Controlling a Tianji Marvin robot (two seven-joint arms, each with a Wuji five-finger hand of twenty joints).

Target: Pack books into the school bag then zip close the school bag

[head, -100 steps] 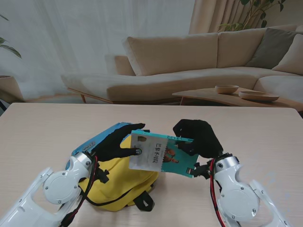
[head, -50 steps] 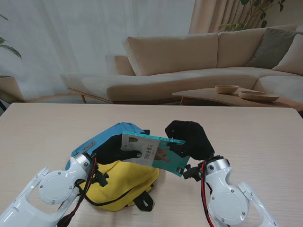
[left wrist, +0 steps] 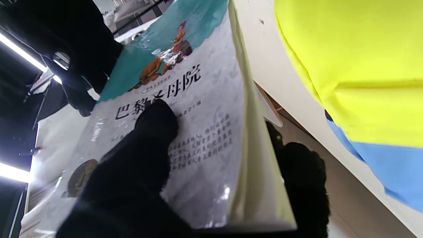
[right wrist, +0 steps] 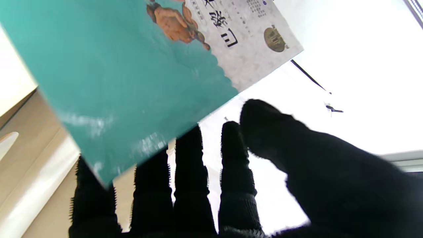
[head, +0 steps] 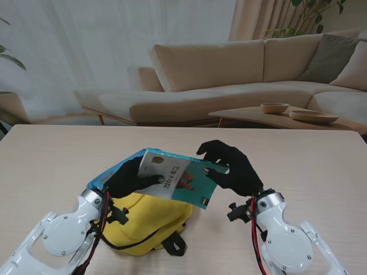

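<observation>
Stand view first: I've got the book (head: 176, 177) up off the desk (head: 51, 160), hanging over the yellow and blue school bag (head: 146, 220), which sits just in front of me, a bit to my left. The book is tilted, cover facing up, white half toward my left, teal half toward my right.

My left hand (head: 127, 179) is gripping the white end. Left wrist cam shows it nicely: thumb pressed flat on the cover right under the black title characters, other fingers (left wrist: 304, 172) curled beneath the page edge. So that's a proper pinch.

My right hand (head: 232, 168) is at the teal end. In the right wrist cam my fingers (right wrist: 188, 185) are spread out and straight behind the book's corner, thumb sticking out off to the side. Looks like it's only propping the book rather than clamping it, but I honestly can't tell for sure from these angles.
</observation>
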